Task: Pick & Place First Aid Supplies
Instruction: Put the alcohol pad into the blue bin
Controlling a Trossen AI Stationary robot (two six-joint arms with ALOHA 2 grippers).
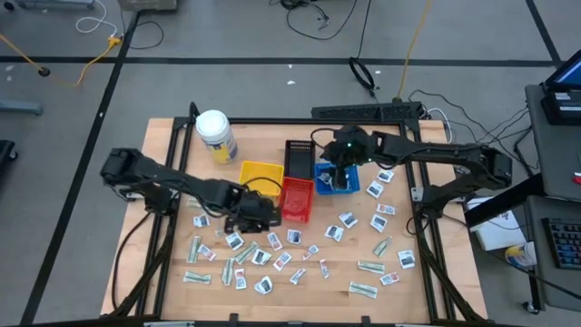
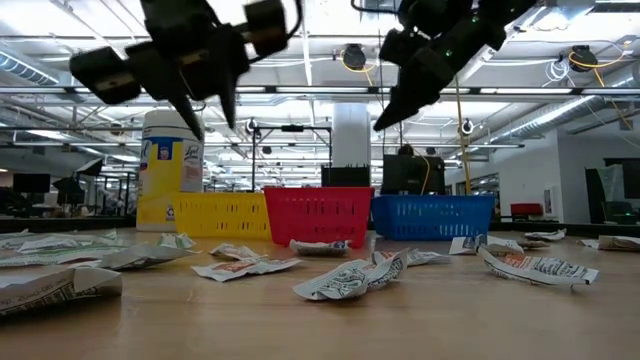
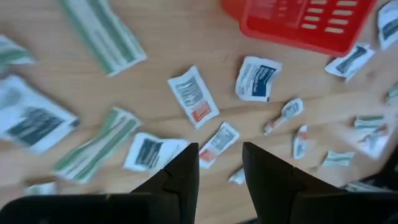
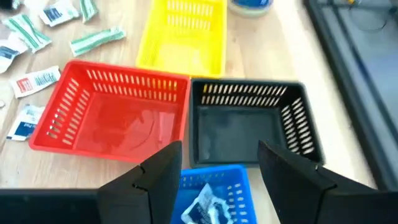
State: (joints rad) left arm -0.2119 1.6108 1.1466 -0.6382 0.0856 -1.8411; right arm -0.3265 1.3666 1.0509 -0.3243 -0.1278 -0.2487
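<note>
On the wooden table [image 1: 172,136], first aid packets [image 1: 272,259] lie scattered around the red tray [image 1: 297,198]; left gripper [image 3: 221,163] hovers above them, jaws spread, empty; right gripper [image 4: 219,163], jaws spread, hangs over the adjoining blue tray [image 4: 211,193]

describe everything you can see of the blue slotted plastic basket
The blue slotted plastic basket is a small rectangular open-topped bin with thin vertical slots in its walls. It stands upright on the wooden table, at the right end of the basket cluster, next to the red basket and close to the black basket. At least one white packet with dark print lies inside. The right gripper hovers above it, open and empty.
</note>
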